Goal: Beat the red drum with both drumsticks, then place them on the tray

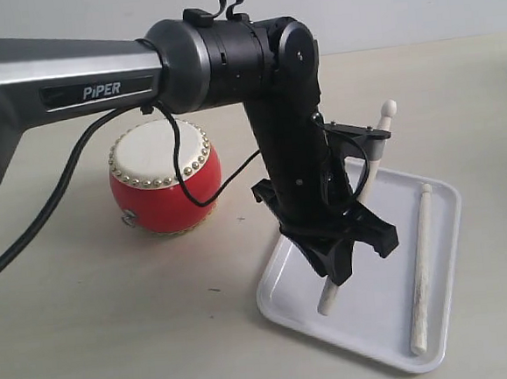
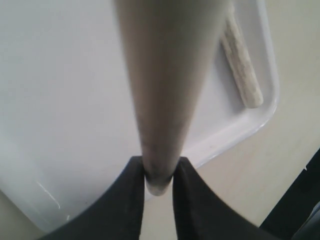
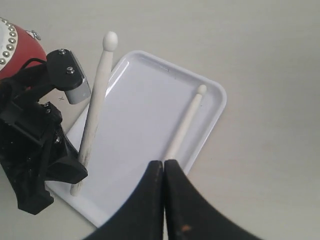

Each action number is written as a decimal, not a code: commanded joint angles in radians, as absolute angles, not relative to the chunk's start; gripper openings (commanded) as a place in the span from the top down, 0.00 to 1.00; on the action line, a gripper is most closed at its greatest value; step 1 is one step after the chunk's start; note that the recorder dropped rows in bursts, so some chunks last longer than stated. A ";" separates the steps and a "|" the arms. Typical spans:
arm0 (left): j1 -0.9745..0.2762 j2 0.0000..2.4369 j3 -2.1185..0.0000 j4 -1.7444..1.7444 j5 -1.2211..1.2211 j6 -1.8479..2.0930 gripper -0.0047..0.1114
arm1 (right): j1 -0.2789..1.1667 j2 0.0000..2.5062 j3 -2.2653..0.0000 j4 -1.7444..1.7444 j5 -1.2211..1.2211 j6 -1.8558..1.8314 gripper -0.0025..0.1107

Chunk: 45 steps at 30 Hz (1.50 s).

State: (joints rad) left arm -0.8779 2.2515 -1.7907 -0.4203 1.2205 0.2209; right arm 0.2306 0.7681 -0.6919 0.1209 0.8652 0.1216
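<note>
Surface (image 1: 90, 343) is being shared by the tray (image 1: 383, 276) and the drum (image 1: 165, 183), which is standing head up, apart from the tray. Above the tray, one stick (image 3: 95, 110) is being pinched near its butt by the left gripper (image 2: 159, 172). It is being held steeply tilted, tip up, and its butt appears to be hanging a little above the tray floor. The other stick (image 1: 420, 268) is lying flat in the tray, along the side away from the drum. The right gripper (image 3: 163, 167) is hanging pressed together and empty high up, off to the side of the tray. Both sticks are being judged light, stiff, smooth and liable to roll. A low release is being called for, and any regrasp is best taken near the butt.
</note>
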 commanded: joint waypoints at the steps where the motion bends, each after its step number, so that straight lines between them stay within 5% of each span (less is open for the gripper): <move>1: -0.885 2.254 -1.792 -0.407 1.221 0.210 0.96 | 0.226 0.781 -0.685 0.112 0.836 0.108 0.98; 19: -0.885 2.296 -1.792 -0.404 1.221 0.204 0.95 | 0.226 0.783 -0.685 0.112 0.816 0.099 0.98; 27: -0.885 2.296 -1.792 -0.404 1.221 0.202 0.66 | 0.226 0.783 -0.685 0.112 0.813 0.099 0.98; 30: -0.885 2.296 -1.792 -0.404 1.221 0.202 0.62 | 0.226 0.783 -0.685 0.112 0.813 0.099 0.98; 37: -0.880 2.282 -1.792 -0.375 1.221 0.202 0.64 | 0.226 0.783 -0.685 0.112 0.819 0.078 0.98; 42: -0.873 2.201 -1.792 -0.308 1.221 0.202 0.96 | 0.226 0.783 -0.685 0.112 0.800 0.069 0.98; 45: -0.873 2.126 -1.792 -0.308 1.221 0.208 0.96 | 0.226 0.783 -0.683 0.104 0.786 0.032 0.98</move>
State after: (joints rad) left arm -0.8758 2.2038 -1.7907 -0.3124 1.2205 0.2062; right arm 0.2306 0.7812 -0.6919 0.1170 0.8163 0.0669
